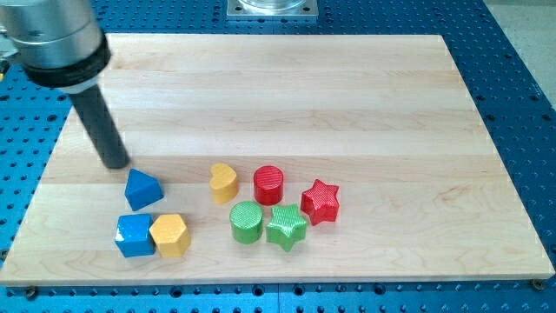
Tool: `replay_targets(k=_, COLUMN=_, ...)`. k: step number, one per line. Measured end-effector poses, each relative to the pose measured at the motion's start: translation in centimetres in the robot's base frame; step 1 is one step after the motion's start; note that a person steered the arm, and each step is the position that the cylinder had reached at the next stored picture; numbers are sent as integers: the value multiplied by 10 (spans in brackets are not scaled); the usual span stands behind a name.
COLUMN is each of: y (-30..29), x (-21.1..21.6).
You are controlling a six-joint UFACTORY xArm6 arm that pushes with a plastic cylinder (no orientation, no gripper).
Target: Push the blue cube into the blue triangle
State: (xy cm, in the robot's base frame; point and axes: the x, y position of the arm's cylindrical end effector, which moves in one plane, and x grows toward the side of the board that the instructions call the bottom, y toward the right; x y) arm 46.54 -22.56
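Below my tip [116, 163] (upper-left): blue triangle [142, 188].

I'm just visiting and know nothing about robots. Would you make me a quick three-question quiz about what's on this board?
1. True or false: my tip touches the blue cube.
2. Which block sits against the blue cube's right side?
A. yellow hexagon
B. red star
C. green cylinder
3. Fill in: the blue triangle lies toward the view's ____ from the blue cube.

Key: 1 false; 2 A; 3 top.
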Motion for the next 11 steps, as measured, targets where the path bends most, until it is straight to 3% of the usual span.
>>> replay_targets(k=1, y=-37, x=23)
replay_targets(k=2, y=-34, x=110)
replay_targets(k=3, y=-22, x=153)
replay_targets(k=4, y=-4, x=153)
replay_targets(k=5, y=73, x=142)
replay_targets(k=10, y=124, x=153)
replay_targets(k=11, y=113, x=126)
